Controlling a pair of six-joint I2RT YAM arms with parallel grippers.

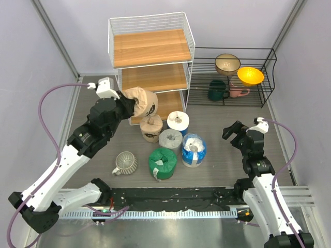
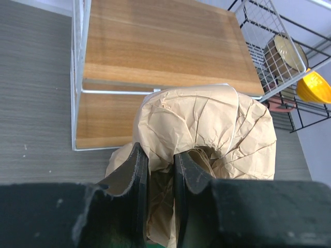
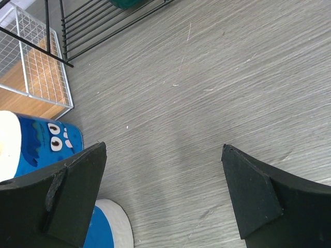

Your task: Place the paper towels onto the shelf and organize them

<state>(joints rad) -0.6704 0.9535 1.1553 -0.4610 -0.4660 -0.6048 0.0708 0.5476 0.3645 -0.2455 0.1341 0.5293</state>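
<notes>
I can read no words, numbers or brand names anywhere. The only print I see is pictures. The lifted tan roll [image 1: 142,103] has a dark cartoon figure on its wrap, too small for me to make out. The blue roll [image 3: 36,147] has white cartoon eyes with black pupils above a darker wavy band.

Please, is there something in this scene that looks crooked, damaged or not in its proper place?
Only one thing: the tan roll in the left gripper is tipped on its side in the air before the shelf, pinched only by the crumpled wrapper at its end. Nothing else stands out.
</notes>
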